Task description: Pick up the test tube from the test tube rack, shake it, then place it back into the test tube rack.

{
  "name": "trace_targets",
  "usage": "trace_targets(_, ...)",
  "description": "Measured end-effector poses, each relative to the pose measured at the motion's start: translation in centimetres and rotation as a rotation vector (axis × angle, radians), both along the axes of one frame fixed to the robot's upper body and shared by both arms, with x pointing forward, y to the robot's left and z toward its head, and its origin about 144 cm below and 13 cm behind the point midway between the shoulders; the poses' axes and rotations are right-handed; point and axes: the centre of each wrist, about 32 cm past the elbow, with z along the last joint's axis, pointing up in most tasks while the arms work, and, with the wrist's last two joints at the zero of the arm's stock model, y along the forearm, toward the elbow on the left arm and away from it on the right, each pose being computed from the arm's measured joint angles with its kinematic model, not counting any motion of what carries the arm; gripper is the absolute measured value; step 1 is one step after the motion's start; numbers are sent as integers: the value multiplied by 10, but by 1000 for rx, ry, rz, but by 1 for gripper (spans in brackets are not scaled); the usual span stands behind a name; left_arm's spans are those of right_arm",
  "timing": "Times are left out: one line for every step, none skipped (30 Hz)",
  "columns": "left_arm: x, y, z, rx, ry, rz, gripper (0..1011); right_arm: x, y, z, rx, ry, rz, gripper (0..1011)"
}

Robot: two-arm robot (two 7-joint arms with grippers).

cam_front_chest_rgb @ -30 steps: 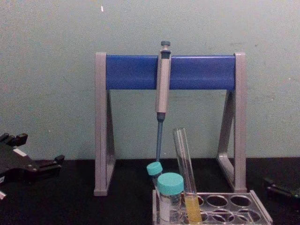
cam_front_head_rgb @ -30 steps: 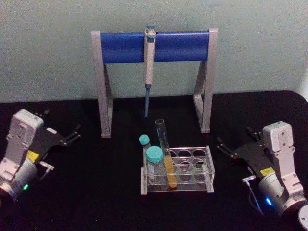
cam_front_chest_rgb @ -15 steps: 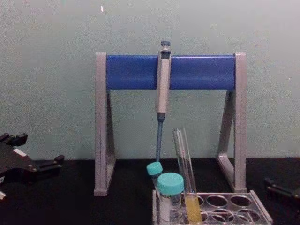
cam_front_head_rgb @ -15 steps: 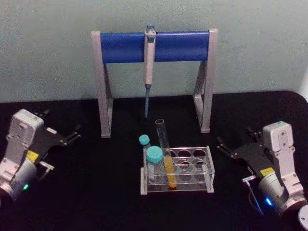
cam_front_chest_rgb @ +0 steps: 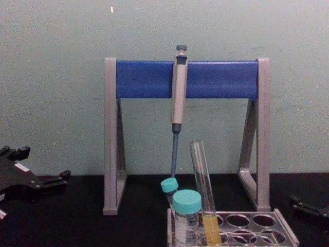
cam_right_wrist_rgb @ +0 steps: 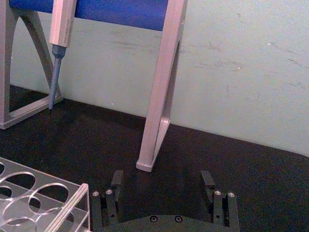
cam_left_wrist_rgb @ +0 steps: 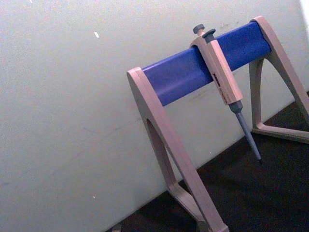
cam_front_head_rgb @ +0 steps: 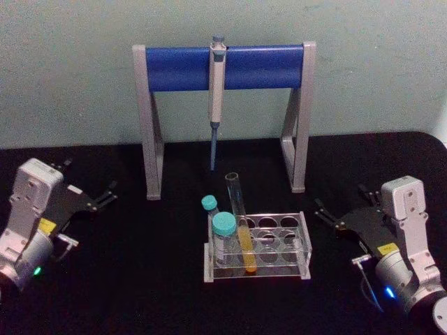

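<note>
The test tube stands in the clear test tube rack at table centre, leaning slightly, with yellow liquid in its lower part. From the chest, the test tube rises well above the rack. My left gripper rests open at the table's left side, far from the rack, its fingers pointing inward. On the right, my right gripper sits just past the rack's end; its own wrist camera shows the right gripper open with nothing between the fingers.
Two teal-capped vials stand at the rack's left end beside the tube. Behind them a grey-and-blue stand holds a hanging pipette. The wall is close behind; the table surface is black.
</note>
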Motion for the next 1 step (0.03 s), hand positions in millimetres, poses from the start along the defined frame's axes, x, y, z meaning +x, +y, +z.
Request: trace_targets(0, 0, 0, 0, 0, 0, 1001, 0, 0, 0, 0, 0, 0, 1000)
